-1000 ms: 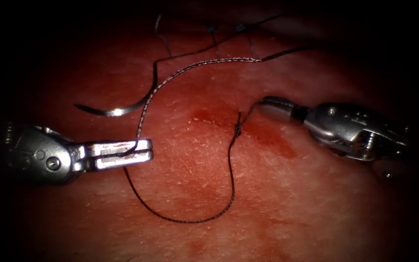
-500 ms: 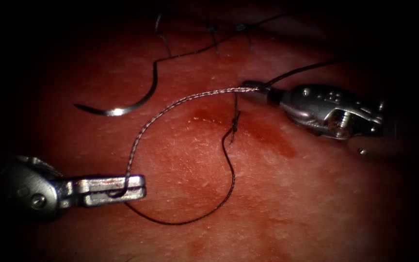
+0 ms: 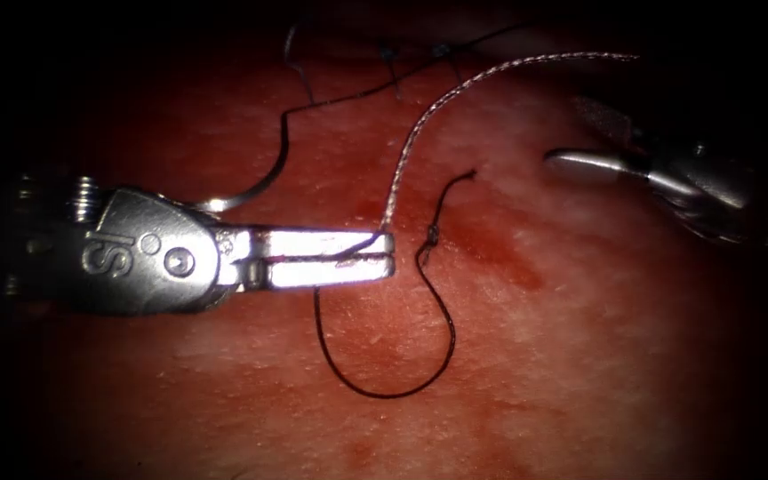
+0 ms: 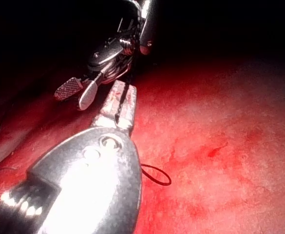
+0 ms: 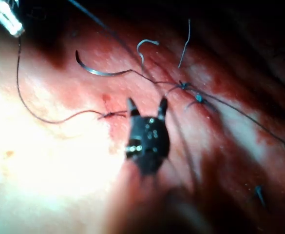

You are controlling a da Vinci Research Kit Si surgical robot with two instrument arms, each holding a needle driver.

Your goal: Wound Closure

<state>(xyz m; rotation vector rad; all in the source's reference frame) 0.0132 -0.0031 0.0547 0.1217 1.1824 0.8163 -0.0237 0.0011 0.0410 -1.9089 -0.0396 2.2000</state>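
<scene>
The thread is pinched near the tips of the left tool, whose jaws are pressed together on it, just left of a small knot on the tissue. From that grip one strand rises in a pale arc toward the upper right, while a dark loop hangs below the jaws, curves round and climbs to the knot, ending in a short free tail above it. The right tool is seen at the right, well apart from the knot, its jaws spread and nothing held; the spread is plain in the right wrist view. The needle lies free on the tissue, left of the knot, partly hidden behind the left tool, held by neither. Red fluid stains the tissue beside the knot.
</scene>
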